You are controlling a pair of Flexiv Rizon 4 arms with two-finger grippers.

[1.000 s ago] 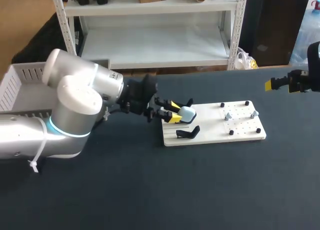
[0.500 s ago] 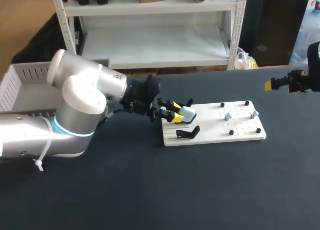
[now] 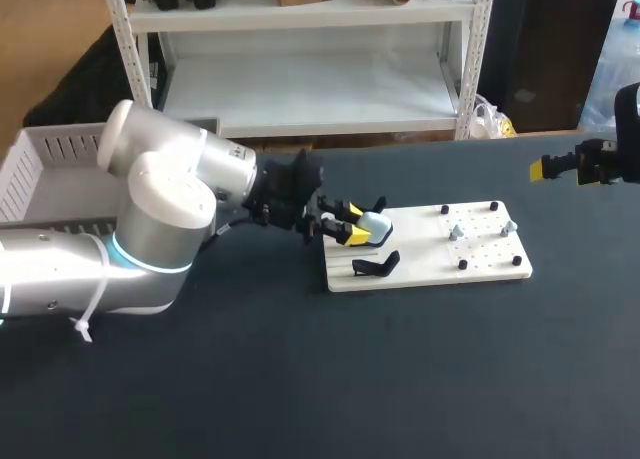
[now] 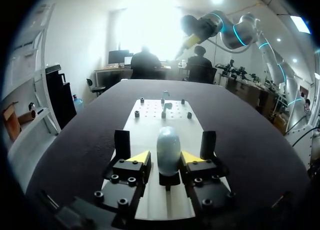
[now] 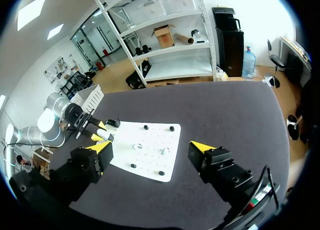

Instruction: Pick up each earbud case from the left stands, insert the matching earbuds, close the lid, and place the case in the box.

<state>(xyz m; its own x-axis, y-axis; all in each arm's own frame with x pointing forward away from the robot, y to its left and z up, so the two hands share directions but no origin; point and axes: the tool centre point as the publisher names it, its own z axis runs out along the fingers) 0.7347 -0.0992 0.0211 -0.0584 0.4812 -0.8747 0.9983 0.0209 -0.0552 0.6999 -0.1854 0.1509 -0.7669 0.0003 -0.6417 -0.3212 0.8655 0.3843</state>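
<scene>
A pale blue earbud case (image 3: 375,225) stands on a stand at the left end of the white board (image 3: 430,259). My left gripper (image 3: 346,229) comes in low from the left and is shut on it. In the left wrist view the case (image 4: 167,140) stands upright between the two yellow tips of the left gripper (image 4: 166,158), one on each side. Two small earbuds (image 3: 457,231) (image 3: 507,226) lie on the board's right half. My right gripper (image 3: 560,167) hangs open above the table's far right edge, nothing between its fingers (image 5: 150,150).
A second black stand (image 3: 377,266) sits empty at the board's front left. A white slatted box (image 3: 45,174) stands at the table's left, behind my left arm. Small black pegs dot the board's right half. Dark tabletop (image 3: 400,379) spreads in front of the board.
My left arm's elbow has shifted slightly right and forward, while its gripper stays at the case. The right arm has not moved.
</scene>
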